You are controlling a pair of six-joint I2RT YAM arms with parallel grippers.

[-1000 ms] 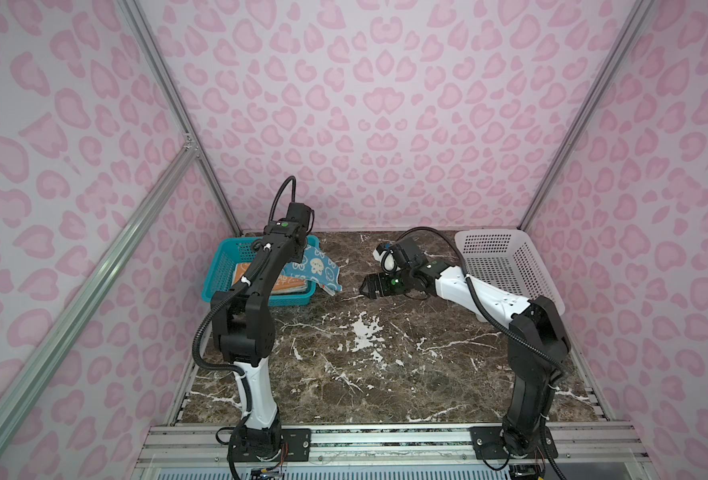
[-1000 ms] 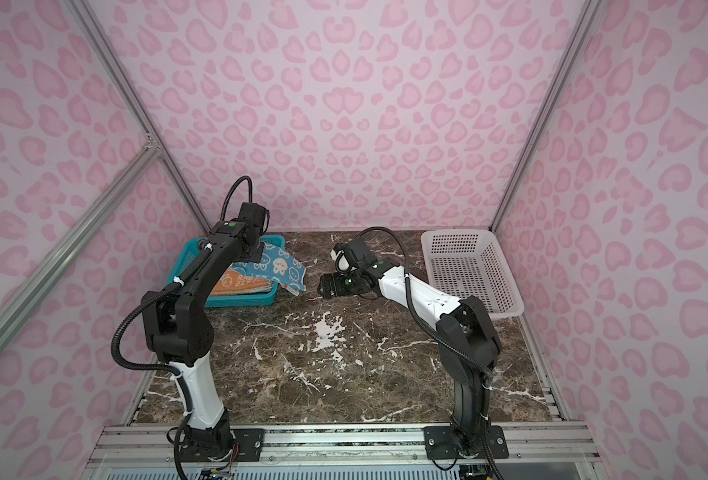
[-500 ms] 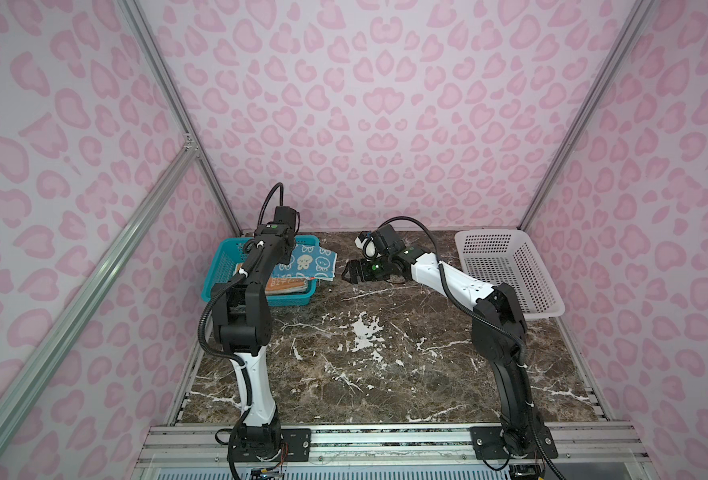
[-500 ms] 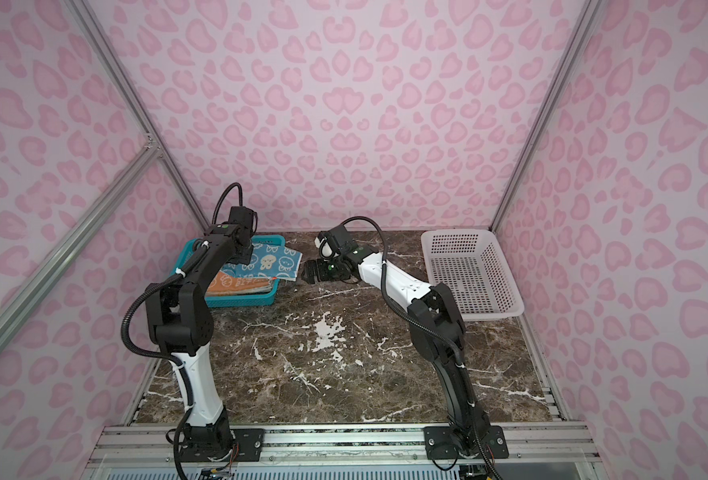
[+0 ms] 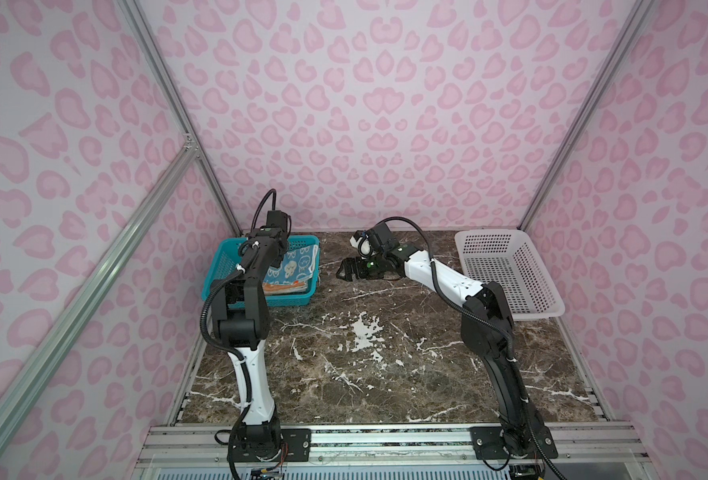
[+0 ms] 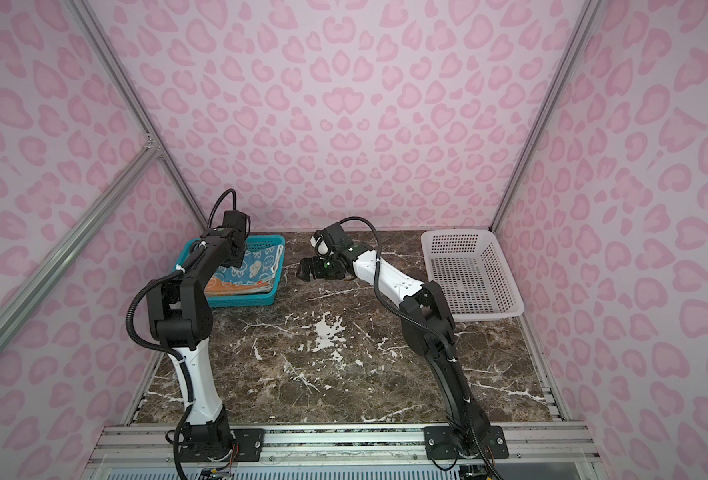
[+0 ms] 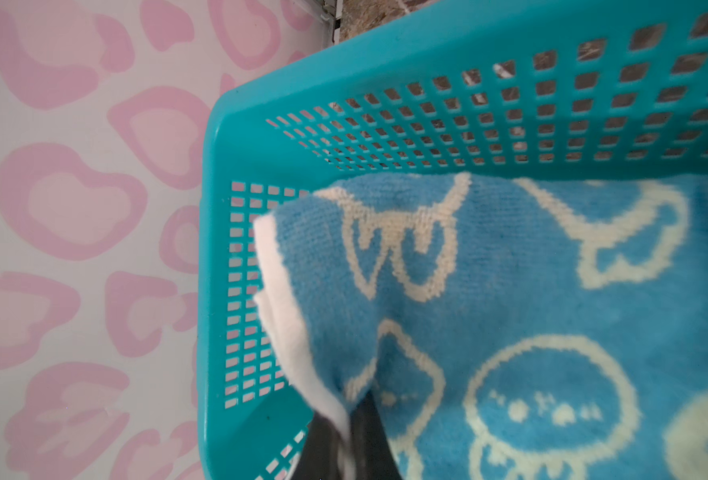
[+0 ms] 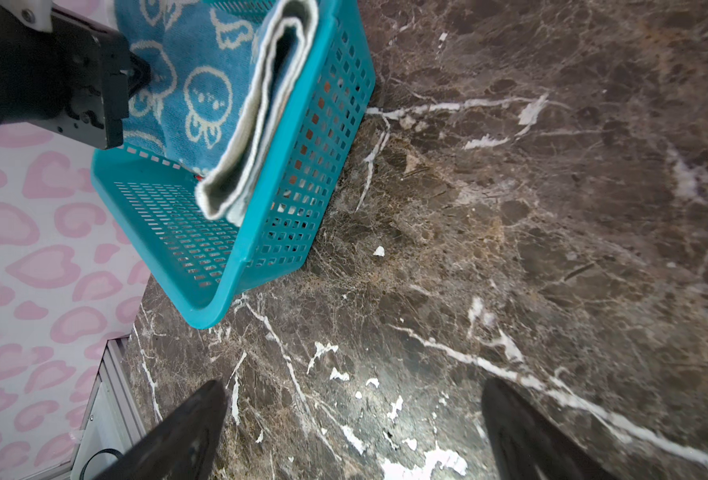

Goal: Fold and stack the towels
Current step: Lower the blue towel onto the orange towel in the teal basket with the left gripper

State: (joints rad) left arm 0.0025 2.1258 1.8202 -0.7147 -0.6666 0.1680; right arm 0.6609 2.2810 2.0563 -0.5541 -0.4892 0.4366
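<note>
Blue towel (image 5: 293,266), white rabbit outlines, lay folded in teal basket (image 5: 290,300) over orange towel (image 5: 281,286), with its folded edge on the basket rim. Left hand (image 7: 346,436) was pinched shut on its corner. Right hand (image 8: 352,432) gaped wide and empty over bare surface (image 5: 385,365) just beside the basket.

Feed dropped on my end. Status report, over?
Left gripper jaws shut on blue towel in teal basket. Right gripper jaws open, empty, over table. Orange towel underneath. Nothing in the way.

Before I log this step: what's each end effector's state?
Left end effector: shut on the blue towel.
Right end effector: open, holding nothing.
</note>
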